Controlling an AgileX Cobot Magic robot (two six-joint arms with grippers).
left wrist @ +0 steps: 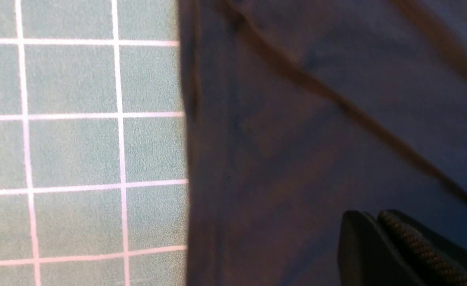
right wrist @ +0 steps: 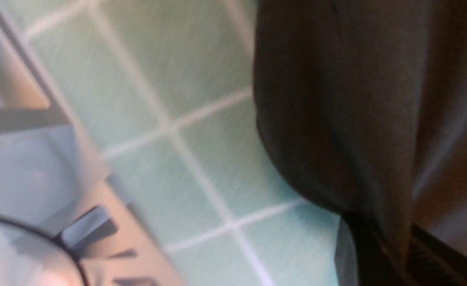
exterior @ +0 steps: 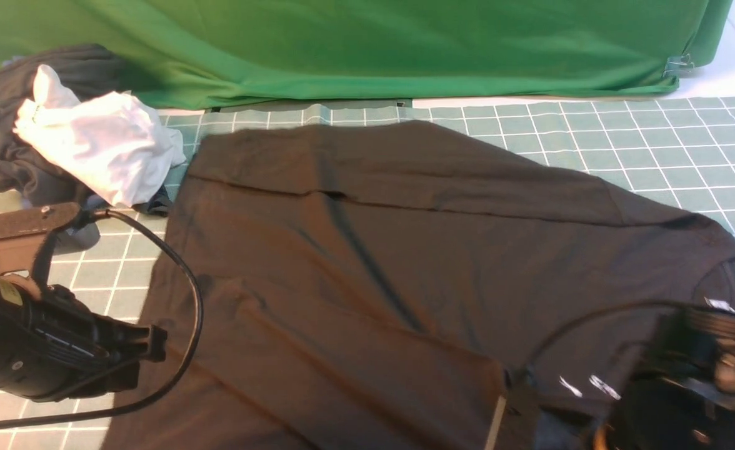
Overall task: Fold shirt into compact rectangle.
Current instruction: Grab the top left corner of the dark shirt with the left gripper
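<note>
I see the shirt (exterior: pixel 405 250) spread flat across the gridded tabletop (exterior: pixel 655 144). My right hand (right wrist: pixel 392 246) is clamped on a bunch of its fabric at the near right; my left hand (left wrist: pixel 376 220) sits closed above its left edge.

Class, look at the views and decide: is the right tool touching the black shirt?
Touching. The right wrist view shows the shirt pinched between the shut jaws of the right tool, its fabric gathering into folds there.
</note>
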